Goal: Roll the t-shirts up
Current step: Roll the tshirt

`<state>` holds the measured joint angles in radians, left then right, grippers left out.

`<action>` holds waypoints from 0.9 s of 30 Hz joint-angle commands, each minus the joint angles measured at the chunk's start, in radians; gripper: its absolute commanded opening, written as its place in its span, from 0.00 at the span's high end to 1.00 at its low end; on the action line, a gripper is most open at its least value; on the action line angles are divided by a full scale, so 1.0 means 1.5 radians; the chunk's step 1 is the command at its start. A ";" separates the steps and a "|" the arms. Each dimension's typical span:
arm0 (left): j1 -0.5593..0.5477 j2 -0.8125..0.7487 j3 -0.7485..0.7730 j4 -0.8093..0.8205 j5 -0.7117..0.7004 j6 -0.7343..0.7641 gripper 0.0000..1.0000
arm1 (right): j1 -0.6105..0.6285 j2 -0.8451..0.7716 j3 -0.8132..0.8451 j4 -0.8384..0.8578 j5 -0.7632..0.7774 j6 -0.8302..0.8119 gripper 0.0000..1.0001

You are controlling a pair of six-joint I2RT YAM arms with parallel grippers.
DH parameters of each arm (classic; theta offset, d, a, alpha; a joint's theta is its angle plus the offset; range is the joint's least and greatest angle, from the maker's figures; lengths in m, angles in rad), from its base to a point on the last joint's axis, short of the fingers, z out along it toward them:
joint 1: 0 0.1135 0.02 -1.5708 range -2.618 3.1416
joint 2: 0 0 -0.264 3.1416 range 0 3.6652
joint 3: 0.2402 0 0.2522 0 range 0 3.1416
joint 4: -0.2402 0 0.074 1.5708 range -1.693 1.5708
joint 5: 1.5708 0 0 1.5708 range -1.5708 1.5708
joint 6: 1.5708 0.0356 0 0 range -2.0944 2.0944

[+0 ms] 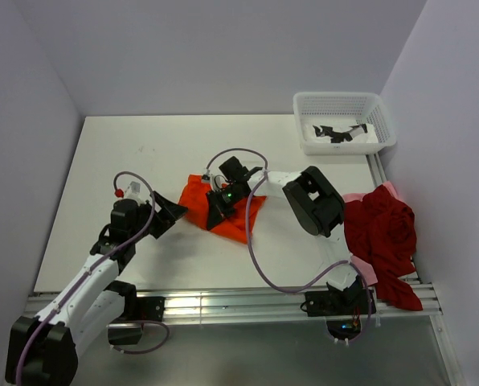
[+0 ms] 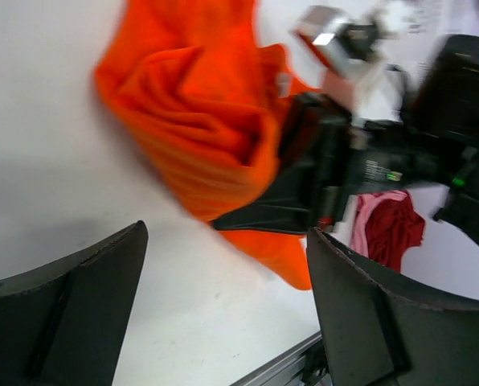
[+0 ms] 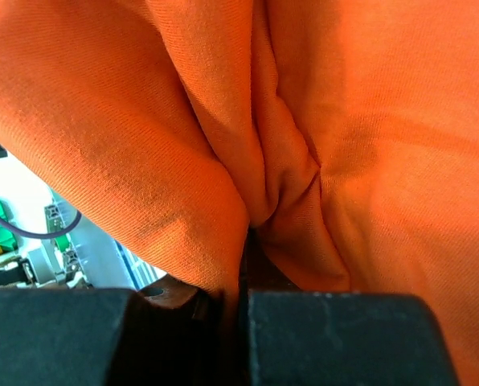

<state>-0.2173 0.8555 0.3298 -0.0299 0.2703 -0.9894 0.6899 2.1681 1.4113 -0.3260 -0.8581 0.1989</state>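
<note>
Right gripper [image 3: 243, 299] pinched on a fold of the orange shirt [image 1: 193, 193]; left gripper [image 2: 223, 322] wide and empty just beside it.
It lies bunched mid-table: light, limp cloth, likely to sag and slide on the smooth white table [image 1: 127, 153], so a hem or corner looks the best hold. At the right edge a red shirt [image 1: 380, 229] is heaped on a pink shirt [image 1: 354, 198]; basket [image 1: 336, 98] far right; walls [image 1: 223, 48] close on three sides.

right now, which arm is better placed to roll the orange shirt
Right. The right end effector is shut on a fold of the orange shirt. The left end effector is open and empty, short of the cloth, so it would likely have to reach in and grasp first.
</note>
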 commanded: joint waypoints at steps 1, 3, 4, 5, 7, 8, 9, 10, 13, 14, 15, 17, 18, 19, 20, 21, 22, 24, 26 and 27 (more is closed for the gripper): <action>-0.036 -0.052 0.000 0.077 -0.041 -0.011 0.14 | 0.002 0.025 -0.006 -0.026 0.038 0.001 1.00; -0.056 -0.048 0.006 0.082 -0.047 -0.016 0.15 | 0.001 0.022 -0.006 -0.021 0.038 0.003 1.00; -0.059 -0.034 0.010 0.083 -0.047 -0.017 0.15 | 0.002 0.021 -0.005 -0.020 0.037 0.004 1.00; -0.063 -0.024 0.014 0.081 -0.051 -0.019 0.16 | 0.002 0.020 -0.006 -0.019 0.038 0.004 1.00; -0.065 0.010 0.048 0.043 -0.070 -0.013 0.16 | 0.002 0.020 -0.004 -0.024 0.039 0.001 1.00; -0.065 0.022 0.063 0.028 -0.089 -0.008 0.16 | 0.002 0.020 -0.004 -0.025 0.039 -0.003 1.00; -0.065 0.033 0.092 0.022 -0.095 0.002 0.16 | 0.003 0.019 -0.004 -0.025 0.040 -0.005 1.00; -0.065 0.054 0.106 -0.026 -0.102 0.007 0.16 | 0.002 0.018 -0.004 -0.026 0.044 -0.008 1.00; -0.063 0.091 0.154 -0.061 -0.115 0.021 0.15 | 0.003 0.016 -0.006 -0.023 0.047 -0.010 1.00; -0.063 0.101 0.162 -0.063 -0.112 0.024 0.14 | 0.003 0.016 -0.006 -0.023 0.045 -0.010 1.00; -0.064 0.113 0.176 -0.066 -0.110 0.025 0.14 | 0.002 0.016 -0.005 -0.023 0.046 -0.010 1.00; -0.063 0.155 0.188 -0.073 -0.105 0.026 0.14 | 0.003 0.014 -0.003 -0.021 0.046 -0.011 1.00; -0.061 0.170 0.199 -0.075 -0.087 0.024 0.15 | 0.004 0.013 -0.003 -0.022 0.047 -0.012 1.00; -0.053 0.197 0.200 -0.073 -0.075 0.021 0.16 | 0.004 0.011 -0.003 -0.024 0.051 -0.014 1.00; -0.048 0.209 0.202 -0.067 -0.065 0.019 0.17 | 0.003 0.011 -0.003 -0.024 0.052 -0.015 1.00; -0.043 0.220 0.202 -0.067 -0.053 0.016 0.18 | 0.004 0.011 -0.004 -0.024 0.056 -0.015 1.00; -0.034 0.237 0.202 -0.067 -0.043 0.016 0.19 | 0.004 0.011 -0.005 -0.023 0.057 -0.015 1.00; -0.024 0.247 0.206 -0.087 -0.050 0.019 0.21 | 0.003 0.010 -0.008 -0.021 0.054 -0.015 1.00; -0.010 0.255 0.206 -0.097 -0.051 0.027 0.23 | 0.003 0.010 -0.009 -0.018 0.056 -0.015 1.00; -0.004 0.259 0.205 -0.100 -0.049 0.035 0.26 | 0.004 0.010 -0.009 -0.018 0.059 -0.015 1.00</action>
<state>-0.2466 1.2434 0.6083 -0.1585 0.1726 -0.9783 0.6903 2.1681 1.4113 -0.3260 -0.8539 0.2077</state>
